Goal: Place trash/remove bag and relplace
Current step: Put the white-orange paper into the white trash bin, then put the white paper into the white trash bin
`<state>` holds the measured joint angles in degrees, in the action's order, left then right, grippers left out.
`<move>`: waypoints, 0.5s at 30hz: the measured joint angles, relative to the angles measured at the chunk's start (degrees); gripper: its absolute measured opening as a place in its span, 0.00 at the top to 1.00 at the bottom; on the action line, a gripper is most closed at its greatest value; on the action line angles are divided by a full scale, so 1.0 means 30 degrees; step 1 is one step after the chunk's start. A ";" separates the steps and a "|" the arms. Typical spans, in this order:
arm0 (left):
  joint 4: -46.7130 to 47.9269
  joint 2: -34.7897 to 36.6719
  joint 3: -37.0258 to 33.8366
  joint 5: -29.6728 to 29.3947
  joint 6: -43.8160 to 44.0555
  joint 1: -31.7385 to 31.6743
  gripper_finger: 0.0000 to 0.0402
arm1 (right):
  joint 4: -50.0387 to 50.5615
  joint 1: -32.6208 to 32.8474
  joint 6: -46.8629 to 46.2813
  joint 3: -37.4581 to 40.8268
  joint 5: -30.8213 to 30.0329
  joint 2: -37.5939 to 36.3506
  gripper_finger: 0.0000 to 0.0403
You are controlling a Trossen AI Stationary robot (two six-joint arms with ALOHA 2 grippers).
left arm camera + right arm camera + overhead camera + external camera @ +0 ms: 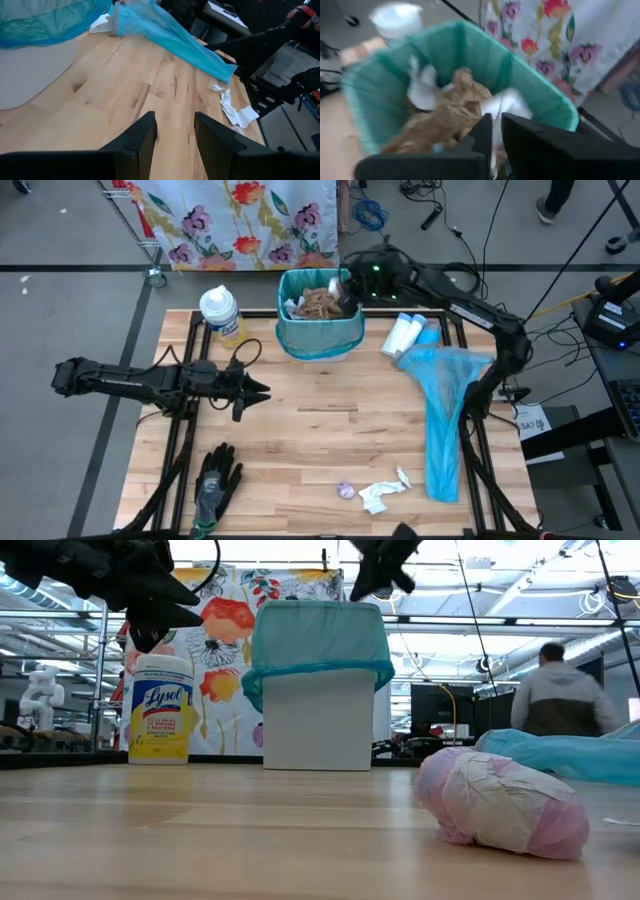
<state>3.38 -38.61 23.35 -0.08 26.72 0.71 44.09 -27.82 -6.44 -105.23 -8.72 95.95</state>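
Note:
The white bin (320,720) with a teal bag (320,330) stands at the table's far edge, full of brown paper towels (445,117) and white scraps. My right gripper (345,295) hangs over the bin's right side, shut on a white tissue scrap (505,102). My left gripper (258,391) hovers open over the table's left middle, touching nothing. A purple wrapper ball (346,490) and a white tissue (385,490) lie near the near edge. A spare blue bag (445,420) lies flat on the right. My right gripper pinches a white tissue scrap (496,131) between its two fingers, coming from above over the bin's opening. The scrap shows in the narrow gap and spreads out past the fingertips, above the brown paper in the bin. Which part of the scrap is held stays unclear.
A Lysol canister (220,315) stands left of the bin. White bottles (405,335) lie right of it. A black-and-grey glove (215,480) lies at the near left. Bare wood (330,415) lies in the middle. A person (560,690) stands in the room beyond.

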 joint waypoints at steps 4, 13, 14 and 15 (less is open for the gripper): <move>-0.0154 0.0000 0.0000 -0.0022 0.0559 0.0000 0.66 | 0.0609 -0.0403 0.0656 0.0007 0.0039 0.0862 0.78; -0.0255 0.0000 0.0000 -0.0066 0.0997 0.0000 0.66 | 0.0871 -0.0312 0.2086 0.0022 -0.0034 -0.0716 0.59; -0.0323 0.0000 0.0000 -0.0066 0.0993 0.0000 0.66 | 0.1084 -0.0261 0.1926 0.0016 -0.0040 -0.1104 0.58; -0.0398 0.0000 0.0000 -0.0066 0.0991 0.0000 0.66 | 0.1389 -0.0195 0.1676 0.0015 -0.0041 -0.1536 0.57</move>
<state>2.18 -38.61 23.35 -0.27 29.69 0.71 48.26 -28.40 -1.41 -105.19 -8.84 91.34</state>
